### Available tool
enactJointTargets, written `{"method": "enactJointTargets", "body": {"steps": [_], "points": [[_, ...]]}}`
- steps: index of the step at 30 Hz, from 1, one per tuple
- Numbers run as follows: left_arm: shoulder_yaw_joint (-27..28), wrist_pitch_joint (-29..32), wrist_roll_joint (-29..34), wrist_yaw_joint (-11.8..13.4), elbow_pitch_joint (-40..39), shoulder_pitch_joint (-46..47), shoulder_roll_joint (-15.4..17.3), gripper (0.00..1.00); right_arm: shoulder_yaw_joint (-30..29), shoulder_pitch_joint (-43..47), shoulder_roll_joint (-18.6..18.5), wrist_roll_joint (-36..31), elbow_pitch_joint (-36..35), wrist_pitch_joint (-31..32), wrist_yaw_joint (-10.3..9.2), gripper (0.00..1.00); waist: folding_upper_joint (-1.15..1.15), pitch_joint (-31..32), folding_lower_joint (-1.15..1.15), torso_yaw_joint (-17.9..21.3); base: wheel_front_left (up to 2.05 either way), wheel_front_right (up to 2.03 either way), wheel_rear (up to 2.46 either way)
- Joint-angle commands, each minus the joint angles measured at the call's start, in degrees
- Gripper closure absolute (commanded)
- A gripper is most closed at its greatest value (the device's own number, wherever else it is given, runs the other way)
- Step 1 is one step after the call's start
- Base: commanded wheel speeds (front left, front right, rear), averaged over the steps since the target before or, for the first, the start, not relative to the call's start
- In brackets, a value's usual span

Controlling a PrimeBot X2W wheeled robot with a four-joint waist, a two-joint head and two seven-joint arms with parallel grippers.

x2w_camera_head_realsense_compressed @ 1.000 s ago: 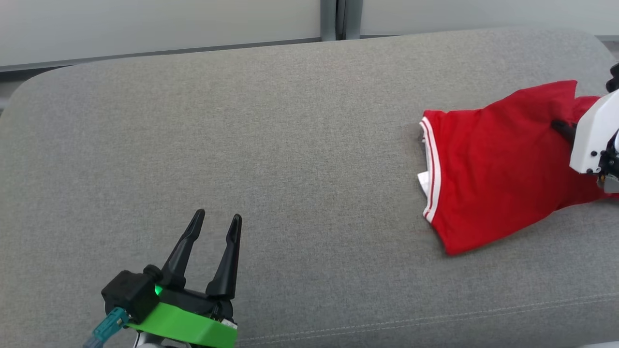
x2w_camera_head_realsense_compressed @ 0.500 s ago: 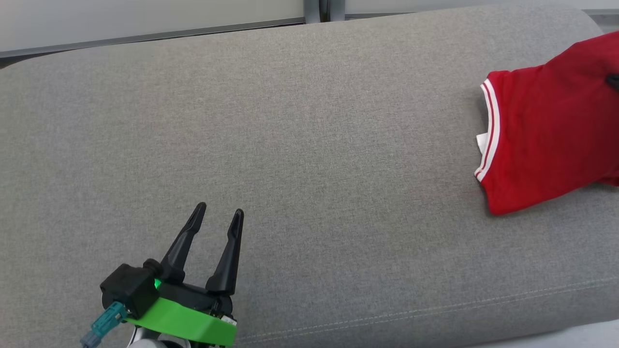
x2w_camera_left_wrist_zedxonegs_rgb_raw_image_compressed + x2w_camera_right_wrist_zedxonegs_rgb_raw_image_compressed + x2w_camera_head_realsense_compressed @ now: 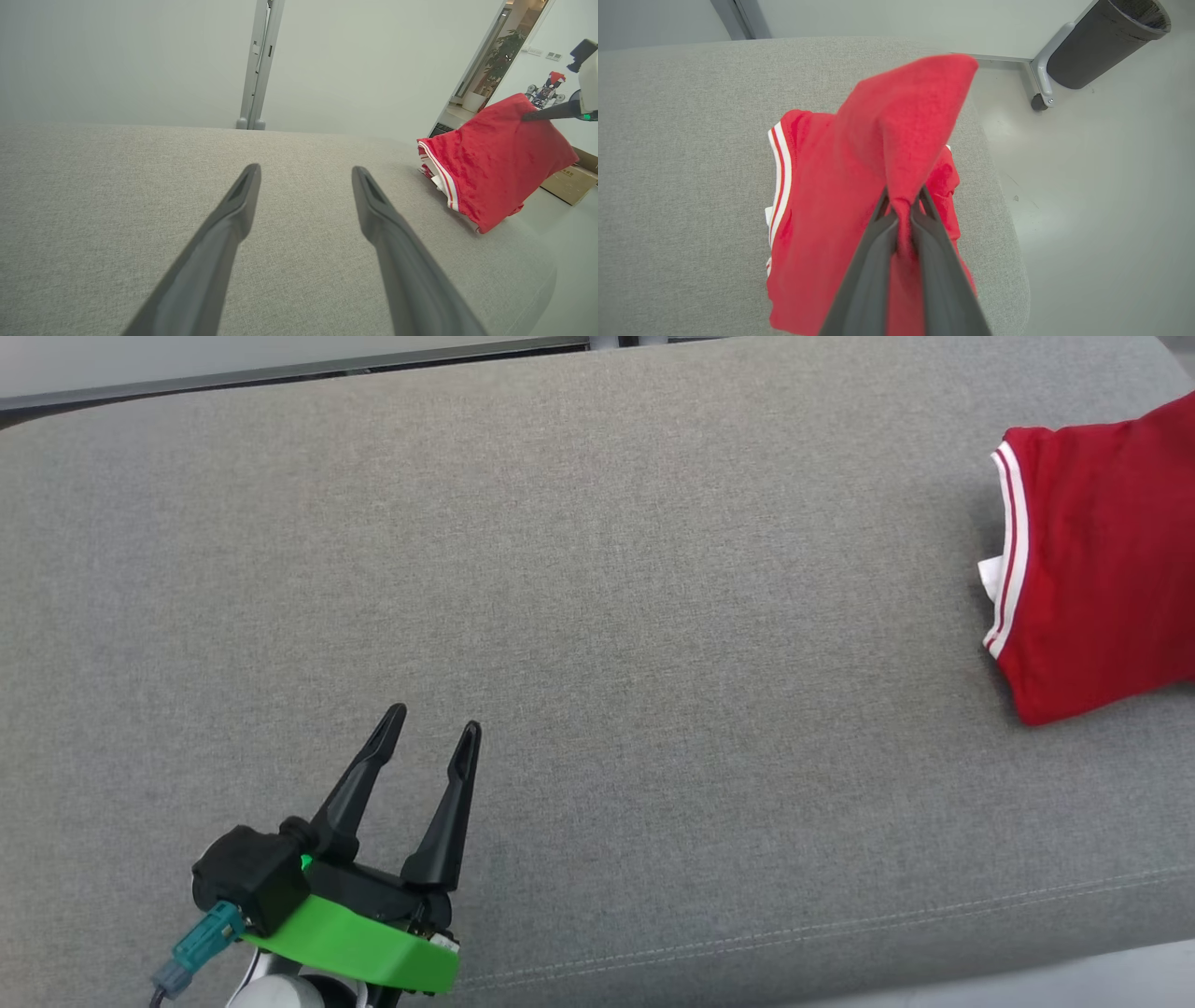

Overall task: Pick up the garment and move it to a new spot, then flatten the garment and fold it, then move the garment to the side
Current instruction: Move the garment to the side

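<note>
The red garment [image 3: 1097, 560] is seen at the far right edge of the head view. It is partly lifted off the grey cushion [image 3: 597, 616], and its striped hem end looks to be rested on the fabric. In the right wrist view a thin bunch of cloth is pinched between the closed fingers of the right gripper [image 3: 901, 207], right at the tips, and the rest is hung below in loose layers.

That's where trouble is expected, tbh. Only a small pinch is held, so the cloth could be pulled out of the grip if the low end gets snagged by cushion friction. The fold could also be shaken apart, since maybe only one layer is caught, though that can't be told for sure. The cushion's rounded end is seen at the right of that view with bare floor [image 3: 1101, 210] beyond, so a slip there could see the garment lost over the edge.

The left gripper [image 3: 435, 721] is parked at the lower left of the head view, fingers spread wide with nothing between them, so no backup is offered.
</note>
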State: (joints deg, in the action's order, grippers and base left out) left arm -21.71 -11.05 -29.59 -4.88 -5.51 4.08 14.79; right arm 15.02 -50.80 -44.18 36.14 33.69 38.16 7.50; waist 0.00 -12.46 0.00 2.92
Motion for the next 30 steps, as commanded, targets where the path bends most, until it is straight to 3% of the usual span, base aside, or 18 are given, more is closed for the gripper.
{"method": "enactJointTargets", "body": {"steps": [1, 10, 30], "points": [[0.09, 0.37, 0.5, 0.25, -0.46, 0.89, 0.45, 0.0, -0.21, -0.69, -0.36, -1.22, 0.4, -0.86, -0.02, 1.0, 0.0, -1.13, 0.0, -0.44, 0.0, 0.0, 0.0], [-0.61, 2.61, 1.84, 0.76, -4.17, 3.1, 1.73, 0.0, -3.01, -3.16, -0.84, -7.67, 7.04, -5.92, -0.03, 1.0, 0.0, -6.24, 0.0, -1.36, 0.0, 0.0, 0.0], [-2.43, 6.46, 3.87, 1.37, -9.05, 5.64, 3.66, 0.0, -8.2, -5.5, 2.0, -15.46, 19.4, -15.73, -0.03, 1.0, 0.0, -11.93, 0.0, -0.22, 0.0, 0.0, 0.0]]}}
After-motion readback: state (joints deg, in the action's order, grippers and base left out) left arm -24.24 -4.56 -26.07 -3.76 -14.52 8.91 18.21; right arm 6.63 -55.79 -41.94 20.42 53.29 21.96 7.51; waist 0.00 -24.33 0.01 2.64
